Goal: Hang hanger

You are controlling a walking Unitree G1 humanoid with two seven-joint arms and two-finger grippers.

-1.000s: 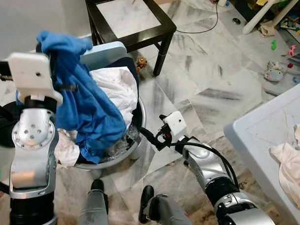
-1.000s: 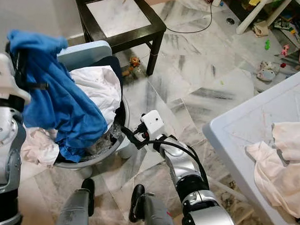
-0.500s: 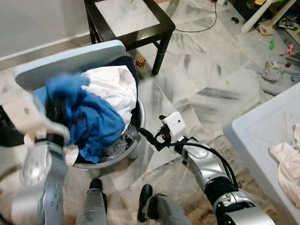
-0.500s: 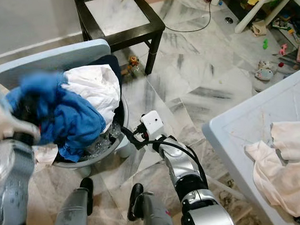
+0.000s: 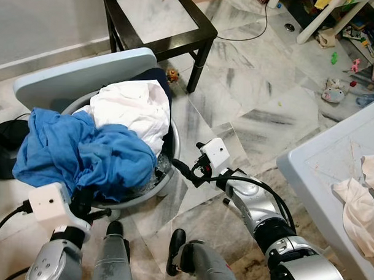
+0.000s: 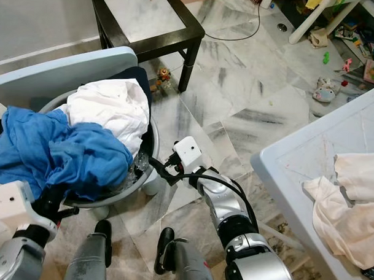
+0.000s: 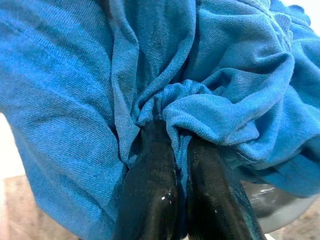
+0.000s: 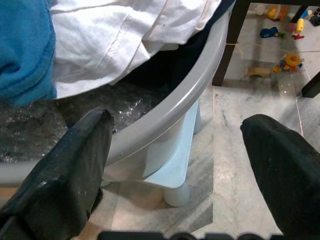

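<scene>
The left tool (image 7: 180, 165) was clamped on a fold of the blue garment (image 5: 82, 158), its two black fingers (image 7: 150, 185) pressed close together with the cloth bunched between them. The left arm (image 5: 51, 233) was bent low at the near edge of the grey basket (image 6: 151, 152), its white wrist block just beside the rim and the forearm rising toward the camera. The blue garment lay heaped over the basket's near-left side and spilled over the rim there. A white cloth (image 5: 133, 107) was piled at the far side of the basket, touching the blue one, and a pale blue lid (image 5: 72, 74) leaned against the far rim. The right tool (image 8: 175, 165) stood wide open, one finger just beside the outside of the basket's grey rim and the other well apart over the marble floor (image 5: 262, 112). The right arm (image 5: 252, 204) reached forward and inward, elbow bent, its white wrist block near the basket's right side. A black chair (image 5: 160, 28) stood beyond the basket. A pale worktop (image 6: 297, 162) sat to the right, with a cream cloth (image 6: 344, 207) lying at its near edge. Toys (image 5: 330, 91) lay scattered on the floor far to the right. No hanger could be made out.
</scene>
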